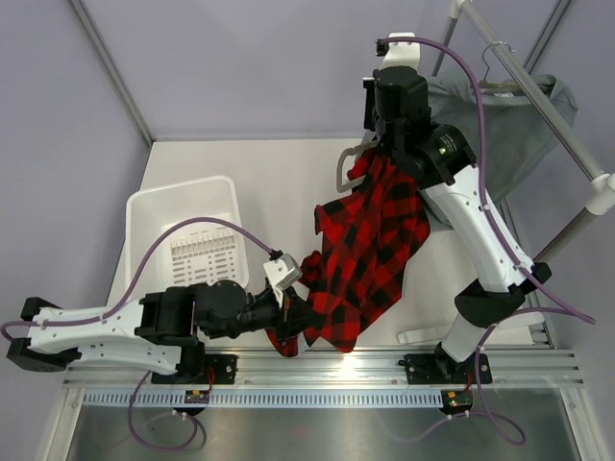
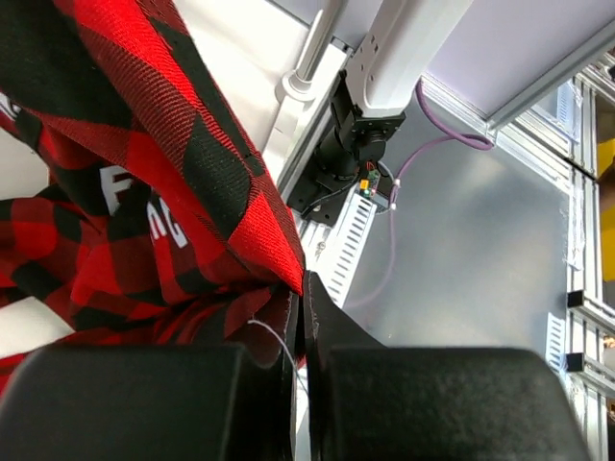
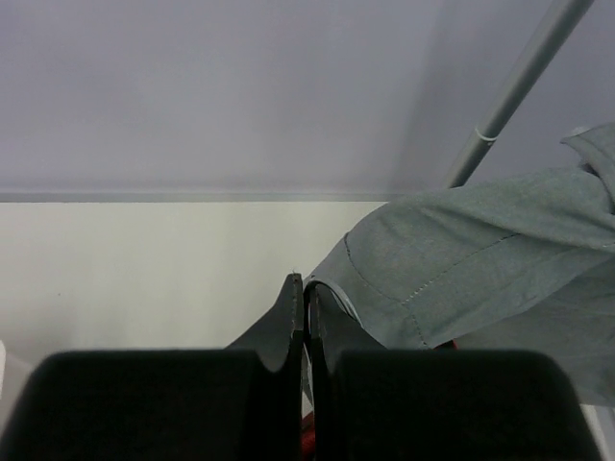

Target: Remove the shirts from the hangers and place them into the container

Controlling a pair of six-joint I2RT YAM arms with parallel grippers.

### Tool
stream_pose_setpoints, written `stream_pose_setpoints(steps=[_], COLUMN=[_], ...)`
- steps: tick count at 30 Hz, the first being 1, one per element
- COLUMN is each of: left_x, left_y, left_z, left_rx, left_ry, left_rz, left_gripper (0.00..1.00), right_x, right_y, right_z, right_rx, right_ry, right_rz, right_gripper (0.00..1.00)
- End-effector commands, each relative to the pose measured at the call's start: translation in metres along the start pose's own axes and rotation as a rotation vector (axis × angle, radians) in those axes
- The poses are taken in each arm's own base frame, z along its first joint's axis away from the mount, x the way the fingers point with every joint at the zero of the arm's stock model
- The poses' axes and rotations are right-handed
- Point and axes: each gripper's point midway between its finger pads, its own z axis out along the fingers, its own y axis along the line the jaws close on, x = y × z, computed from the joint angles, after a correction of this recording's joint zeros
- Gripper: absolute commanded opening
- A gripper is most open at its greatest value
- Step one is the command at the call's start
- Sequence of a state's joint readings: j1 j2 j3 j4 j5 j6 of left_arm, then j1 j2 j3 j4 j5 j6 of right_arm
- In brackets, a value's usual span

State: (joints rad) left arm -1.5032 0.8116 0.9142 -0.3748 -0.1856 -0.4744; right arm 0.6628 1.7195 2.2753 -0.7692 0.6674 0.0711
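The plaid shirt (image 2: 144,125) is matt woven cloth with a visible diagonal grain. The grey shirt (image 3: 461,269) is smoother matt cloth with stitched seams. The laundry basket (image 1: 149,226) is smooth white plastic with a faint sheen. The rack pole (image 1: 553,116) looks like dull grey metal. The left gripper (image 2: 300,288) is matt black.

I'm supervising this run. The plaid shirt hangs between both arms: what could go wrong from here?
The left gripper pinches only a fold of the plaid shirt; a pull might slip it free. The hanger sits at the shirt's top near the right gripper, so it may get dragged toward the basket too.
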Motion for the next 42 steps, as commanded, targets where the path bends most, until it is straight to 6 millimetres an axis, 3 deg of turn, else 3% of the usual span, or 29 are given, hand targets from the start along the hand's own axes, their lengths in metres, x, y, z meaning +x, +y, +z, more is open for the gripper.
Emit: stream_pose_setpoints(steps=[1, 2, 3, 5, 6, 7, 8, 9, 12, 13, 15, 16, 18, 22, 28, 42], left_x=[-0.007, -0.026, -0.032, -0.053, -0.082, -0.095, -0.103, -0.130, -0.149, -0.166, -0.163, -0.172, -0.166, -0.168, -0.170, -0.170], left_y=[0.004, 0.003, 0.015, 0.017, 0.009, 0.004, -0.001, -0.012, -0.021, -0.028, -0.029, -0.033, -0.032, -0.028, -0.016, 0.019], left_z=[-0.009, -0.015, -0.019, -0.021, -0.030, -0.032, -0.027, -0.035, -0.021, -0.025, -0.005, -0.005, 0.010, 0.020, 0.020, 0.001], left_rx=[-0.045, -0.062, -0.138, -0.177, -0.173, -0.166, -0.164, -0.144, -0.156, -0.153, -0.177, -0.176, -0.190, -0.220, -0.261, -0.450], left_ry=[-0.030, -0.064, -0.071, -0.095, -0.157, -0.179, -0.179, -0.229, -0.224, -0.253, -0.203, -0.216, -0.172, -0.157, -0.155, -0.191], left_rz=[-0.024, 0.002, 0.027, 0.094, 0.099, 0.115, 0.140, 0.164, 0.235, 0.232, 0.260, 0.255, 0.258, 0.238, 0.216, 0.178], left_gripper=[0.07, 0.17, 0.38, 0.48, 0.55, 0.61, 0.63, 0.65, 0.72, 0.72, 0.72, 0.71, 0.71, 0.70, 0.70, 0.67], right_x=[-0.019, -0.018, -0.004, -0.008, 0.004, 0.003, 0.006, 0.013, 0.016, 0.017, 0.019, 0.021, 0.021, 0.023, 0.020, 0.031], right_y=[0.001, 0.004, 0.009, 0.008, 0.009, 0.007, 0.006, 0.008, 0.008, 0.007, 0.009, 0.016, 0.021, 0.036, 0.038, 0.035], right_z=[-0.008, -0.012, -0.011, -0.028, -0.028, -0.035, -0.037, -0.038, -0.047, -0.049, -0.053, -0.056, -0.062, -0.074, -0.088, -0.094], right_rx=[-0.073, -0.107, -0.130, -0.187, -0.196, -0.211, -0.210, -0.211, -0.218, -0.216, -0.216, -0.227, -0.243, -0.261, -0.271, -0.271], right_ry=[-0.051, -0.054, -0.035, -0.049, -0.025, -0.028, -0.022, -0.010, -0.008, -0.006, 0.002, 0.005, 0.010, 0.014, 0.003, 0.021], right_rz=[0.042, 0.049, 0.046, 0.084, 0.076, 0.088, 0.086, 0.074, 0.061, 0.058, 0.041, 0.026, 0.018, -0.013, -0.013, -0.030], right_gripper=[0.00, 0.00, 0.00, 0.00, 0.00, 0.00, 0.00, 0.00, 0.00, 0.00, 0.00, 0.00, 0.00, 0.00, 0.00, 0.00])
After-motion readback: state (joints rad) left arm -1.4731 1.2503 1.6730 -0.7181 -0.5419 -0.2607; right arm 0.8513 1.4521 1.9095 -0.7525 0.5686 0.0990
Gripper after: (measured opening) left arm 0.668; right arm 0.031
